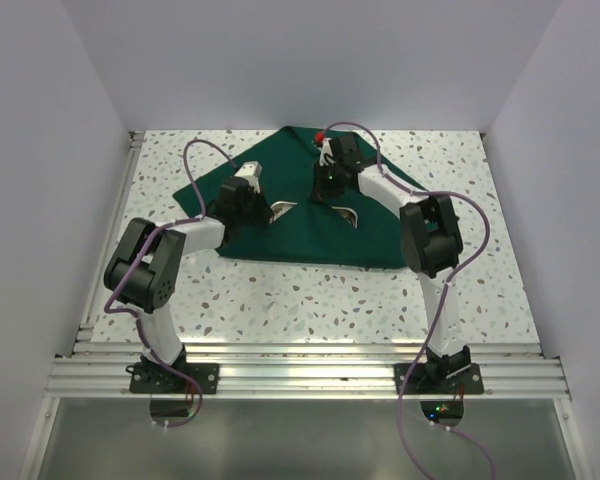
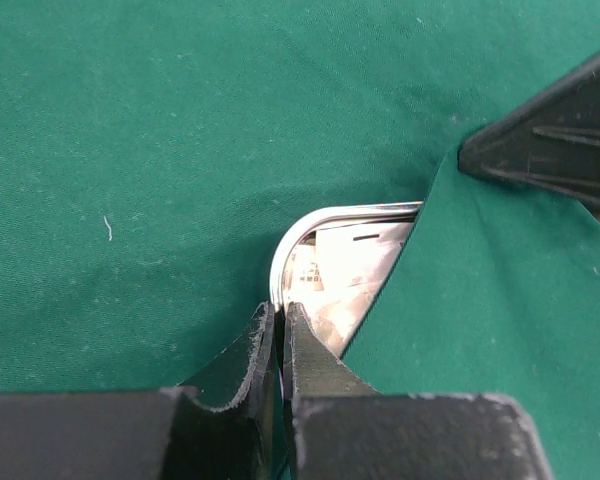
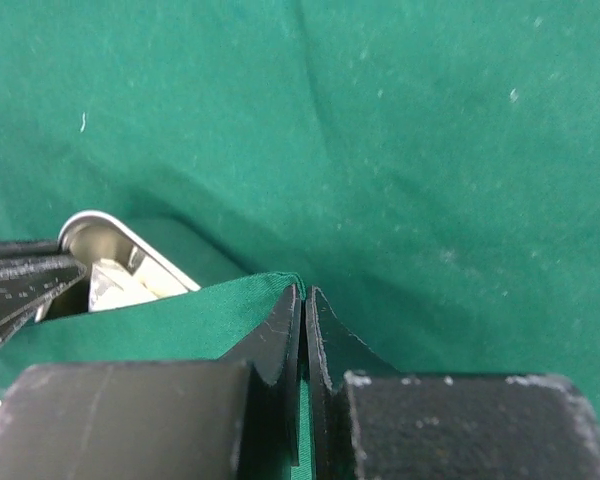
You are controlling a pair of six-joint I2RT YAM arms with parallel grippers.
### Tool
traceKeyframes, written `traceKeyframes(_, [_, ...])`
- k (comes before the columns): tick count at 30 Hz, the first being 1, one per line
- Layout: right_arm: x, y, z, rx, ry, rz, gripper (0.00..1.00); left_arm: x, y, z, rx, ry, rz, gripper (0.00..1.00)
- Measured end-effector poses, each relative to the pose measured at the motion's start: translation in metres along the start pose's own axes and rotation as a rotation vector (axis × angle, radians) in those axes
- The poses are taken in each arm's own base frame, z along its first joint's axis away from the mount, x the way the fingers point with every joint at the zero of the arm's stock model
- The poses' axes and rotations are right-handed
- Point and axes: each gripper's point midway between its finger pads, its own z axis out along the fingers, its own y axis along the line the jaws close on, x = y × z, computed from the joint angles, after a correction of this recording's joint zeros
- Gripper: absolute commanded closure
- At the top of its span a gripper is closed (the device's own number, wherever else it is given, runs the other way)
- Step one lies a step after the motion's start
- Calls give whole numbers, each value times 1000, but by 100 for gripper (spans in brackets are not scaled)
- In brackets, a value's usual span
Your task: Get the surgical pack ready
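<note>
Pinching surgical pack [image 1: 310, 240] | left end effector [image 2: 282, 335] clamped on steel tray rim | right end effector [image 3: 305, 320] clamped on fabric | steel tray [image 2: 345, 265] half-covered

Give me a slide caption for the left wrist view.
Left gripper pinching the rim of a steel tray, green surgical pack fabric folded over it.
</note>
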Motion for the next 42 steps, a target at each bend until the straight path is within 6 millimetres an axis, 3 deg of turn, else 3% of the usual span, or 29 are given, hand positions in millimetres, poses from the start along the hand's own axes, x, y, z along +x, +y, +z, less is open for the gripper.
traceKeyframes(8, [7,-8,7,-16,38,44,100,1,0,0,4,-2,1,91])
traceKeyframes(18, [12,-7,9,-80,61,72,100,12,-1,-7,12,4,12,59])
traceKeyframes(24, [13,-6,12,-119,72,74,99,-8,12,-32,-65,-52,-42,51])
traceKeyframes(27, [14,-5,13,-134,74,74,99,-34,39,-52,-122,-124,-114,50])
traceKeyframes(30, [14,-5,13,-140,74,74,99,-57,81,-66,-212,-189,-197,48])
traceKeyframes(35, [14,-5,13,-140,74,71,100,-61,144,-82,-358,-210,-301,47])
traceKeyframes(42, [14,-4,12,-148,75,67,100,-72,216,-81,-498,-202,-408,48])
